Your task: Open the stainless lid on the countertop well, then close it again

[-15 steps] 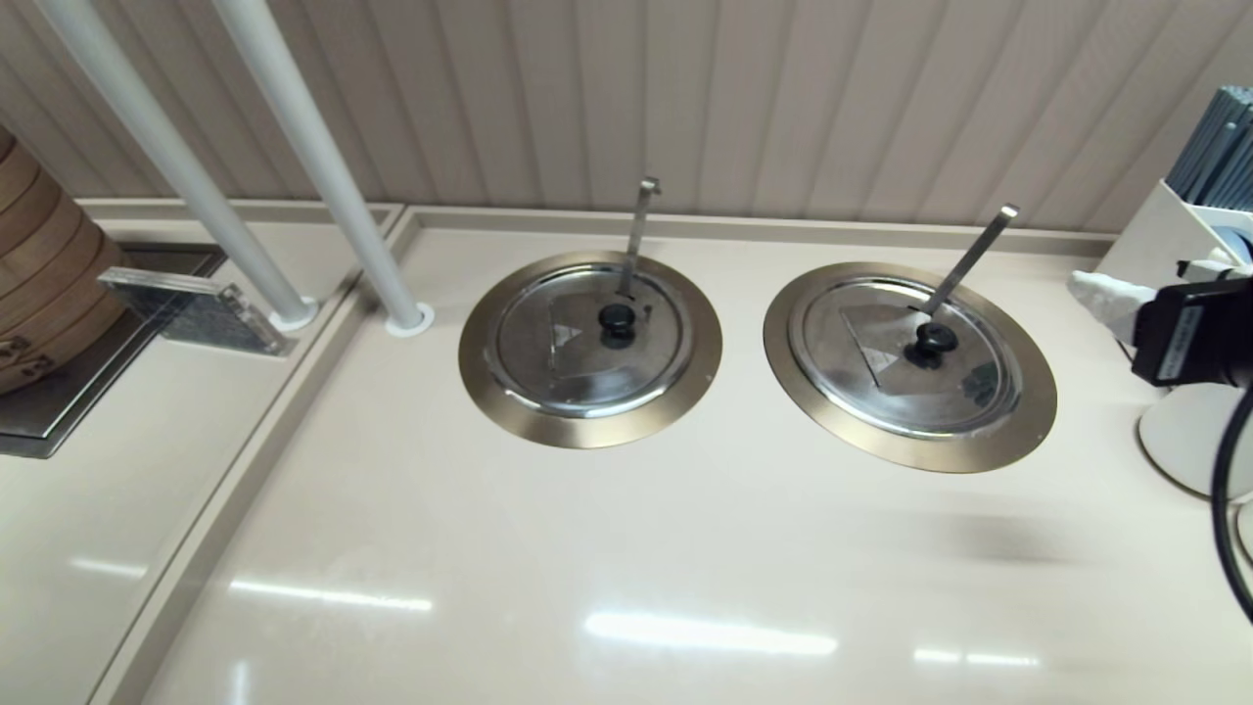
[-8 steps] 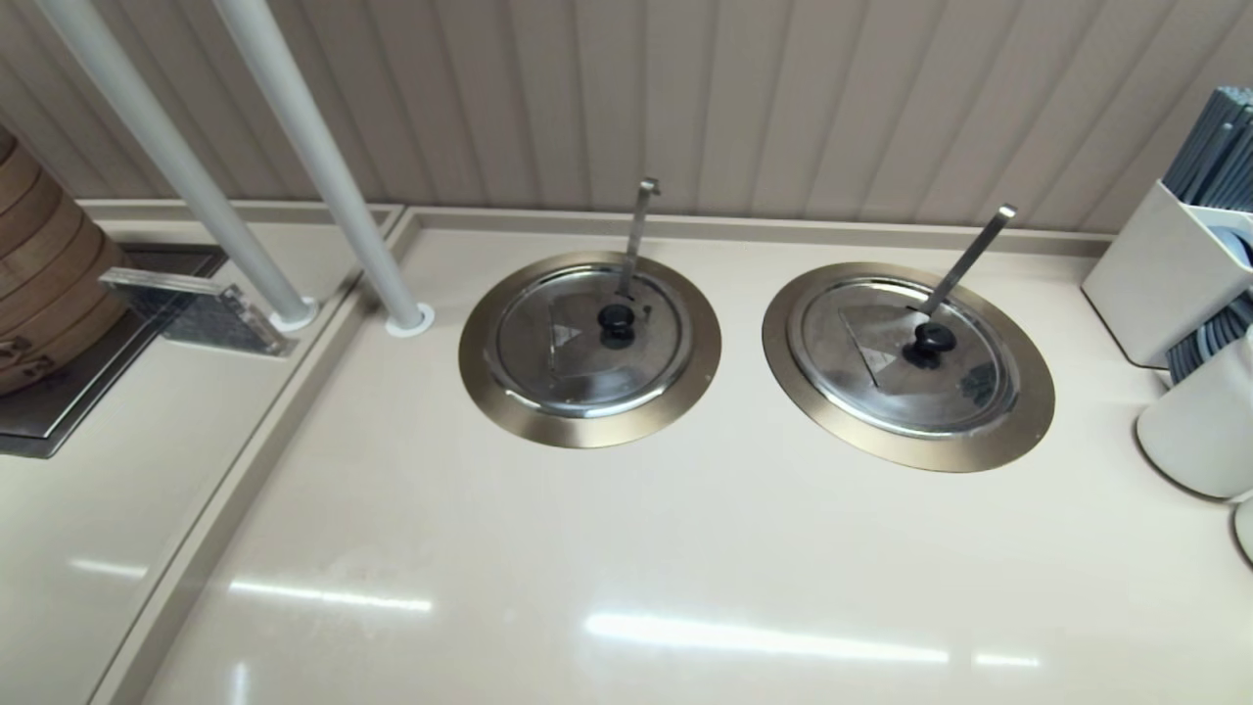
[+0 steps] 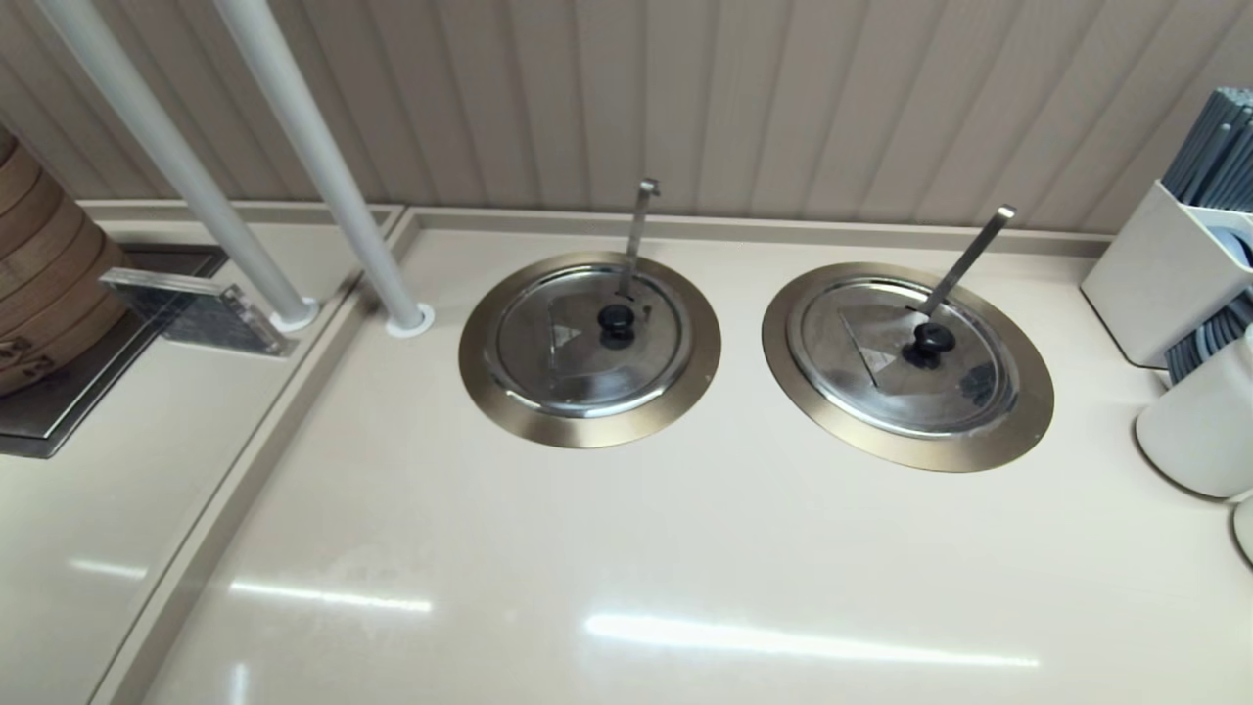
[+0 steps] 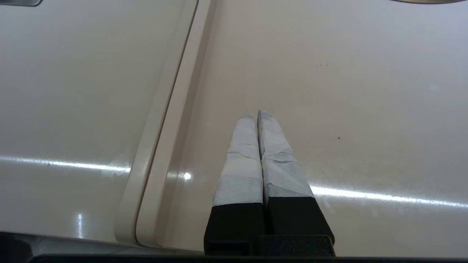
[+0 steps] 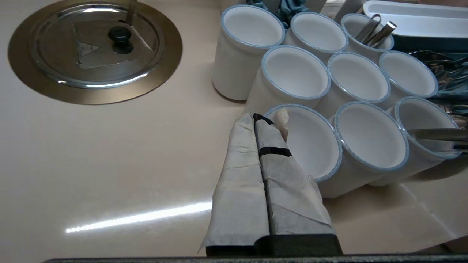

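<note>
The stainless lid (image 3: 920,377) with its black knob (image 3: 933,339) lies closed on the right countertop well, inside the bronze rim ring (image 3: 910,453). A flat-tipped steel handle (image 3: 969,259) leans out of its notch. The right wrist view shows the same lid (image 5: 95,54), knob (image 5: 119,34) and ring (image 5: 22,73). My right gripper (image 5: 255,116) is shut and empty, well short of the well and beside white cups. My left gripper (image 4: 255,114) is shut and empty over bare counter by a seam. Neither gripper shows in the head view.
A twin lid (image 3: 587,343) with an upright handle covers the left well. Several white cups (image 5: 292,76) crowd next to the right gripper. A white holder (image 3: 1155,279) and cup (image 3: 1199,431) stand at the far right. Two white poles (image 3: 323,166) and bamboo steamers (image 3: 39,284) are on the left.
A second ago the right gripper showed at the head view's right edge; it has since withdrawn out of that view. The lids have not moved.
</note>
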